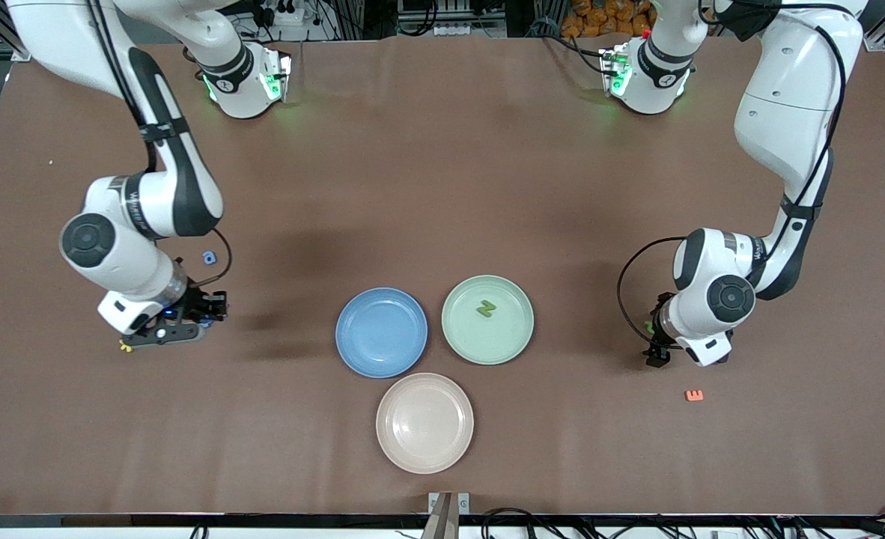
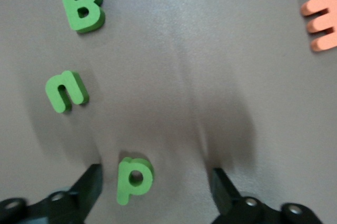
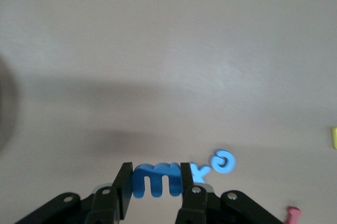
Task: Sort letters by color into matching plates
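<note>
My right gripper (image 3: 156, 174) is shut on a blue letter m (image 3: 157, 182), lifted over the table at the right arm's end (image 1: 195, 314). Two more blue letters (image 3: 199, 170) (image 3: 222, 162) lie close by; one also shows in the front view (image 1: 209, 257). My left gripper (image 2: 156, 174) is open and low over the table at the left arm's end (image 1: 656, 350), with a green p (image 2: 132, 179) lying between its fingers. A green n (image 2: 65, 92) and a green B (image 2: 81, 3) lie near it. The blue plate (image 1: 381, 332) is empty. The green plate (image 1: 510, 337) holds a green N (image 1: 486, 308).
An empty beige plate (image 1: 424, 423) sits nearer the front camera than the two plates. An orange E (image 1: 694, 394) lies near my left gripper and shows in the left wrist view (image 2: 321, 21). A yellow letter (image 1: 124, 346) and a pink one (image 3: 292, 214) lie by my right gripper.
</note>
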`<state>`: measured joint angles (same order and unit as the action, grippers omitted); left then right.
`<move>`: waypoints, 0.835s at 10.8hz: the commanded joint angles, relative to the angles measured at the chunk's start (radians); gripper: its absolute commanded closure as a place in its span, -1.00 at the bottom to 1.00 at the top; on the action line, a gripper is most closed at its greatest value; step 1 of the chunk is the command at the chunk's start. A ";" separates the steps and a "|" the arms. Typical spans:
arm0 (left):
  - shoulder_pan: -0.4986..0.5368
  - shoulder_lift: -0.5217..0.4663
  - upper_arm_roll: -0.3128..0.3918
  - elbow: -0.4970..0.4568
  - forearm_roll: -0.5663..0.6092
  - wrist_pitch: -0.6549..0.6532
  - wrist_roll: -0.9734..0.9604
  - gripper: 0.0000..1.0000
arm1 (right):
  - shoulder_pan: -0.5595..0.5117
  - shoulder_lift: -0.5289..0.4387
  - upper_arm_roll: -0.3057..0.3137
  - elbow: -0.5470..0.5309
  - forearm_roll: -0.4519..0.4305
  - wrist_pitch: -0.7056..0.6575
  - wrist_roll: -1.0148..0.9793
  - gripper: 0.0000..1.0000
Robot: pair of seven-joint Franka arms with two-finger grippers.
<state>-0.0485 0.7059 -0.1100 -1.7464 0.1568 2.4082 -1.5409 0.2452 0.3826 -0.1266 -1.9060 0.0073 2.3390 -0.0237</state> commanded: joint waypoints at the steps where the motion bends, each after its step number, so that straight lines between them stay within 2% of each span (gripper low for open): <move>1: 0.012 -0.006 0.000 -0.018 0.017 0.005 -0.016 1.00 | 0.069 0.077 0.033 0.116 -0.013 -0.015 -0.012 0.49; 4: 0.009 -0.006 0.000 -0.015 0.015 0.005 -0.021 1.00 | 0.170 0.163 0.039 0.202 -0.010 -0.015 -0.002 0.49; 9: -0.014 -0.017 -0.008 0.022 0.017 0.005 -0.021 1.00 | 0.269 0.304 0.060 0.357 -0.010 -0.007 0.017 0.48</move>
<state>-0.0463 0.6951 -0.1098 -1.7453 0.1568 2.4048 -1.5409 0.4892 0.6130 -0.0806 -1.6411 0.0069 2.3410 -0.0231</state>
